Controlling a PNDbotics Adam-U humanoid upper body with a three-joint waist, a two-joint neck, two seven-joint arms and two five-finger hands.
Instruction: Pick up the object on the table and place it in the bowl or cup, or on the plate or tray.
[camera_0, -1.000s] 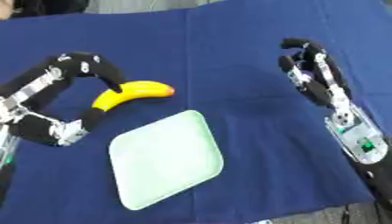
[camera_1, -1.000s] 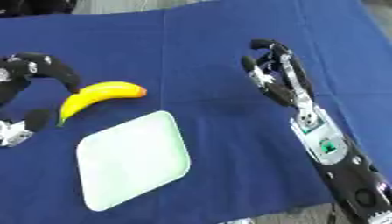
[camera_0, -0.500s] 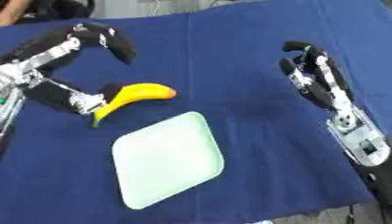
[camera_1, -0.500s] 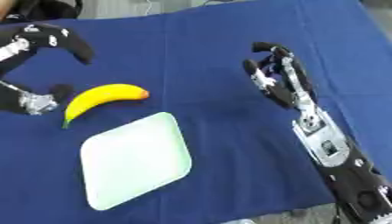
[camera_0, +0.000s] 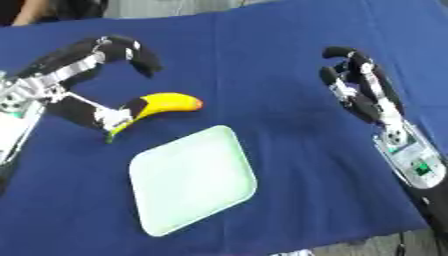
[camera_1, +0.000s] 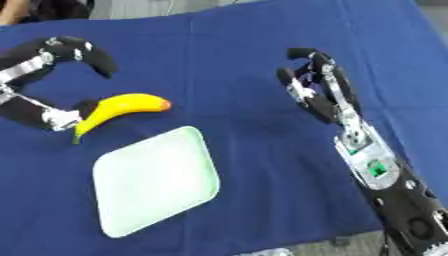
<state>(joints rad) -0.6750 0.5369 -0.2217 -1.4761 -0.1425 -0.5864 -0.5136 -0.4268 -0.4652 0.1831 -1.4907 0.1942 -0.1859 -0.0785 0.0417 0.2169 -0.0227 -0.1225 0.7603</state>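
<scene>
A yellow banana (camera_0: 164, 106) with a reddish tip lies on the blue cloth, left of centre. Just in front of it lies a pale green tray (camera_0: 192, 181) with nothing on it. My left hand (camera_0: 66, 71) is spread wide open at the banana's stem end. Its thumb (camera_0: 98, 115) rests against that end, and its fingers arch up and away, clear of the fruit. On the right, my right hand (camera_1: 317, 92) hovers over bare cloth, fingers relaxed and holding nothing.
The blue cloth (camera_0: 271, 60) covers the whole table. Its front edge runs along the bottom right corner. A wide stretch of cloth separates the tray from my right arm (camera_1: 376, 170).
My left hand's fingers have moved away from the banana's left side, about as open as before, while the thumb stays by the stem. The banana has barely moved. The right hand is still.
</scene>
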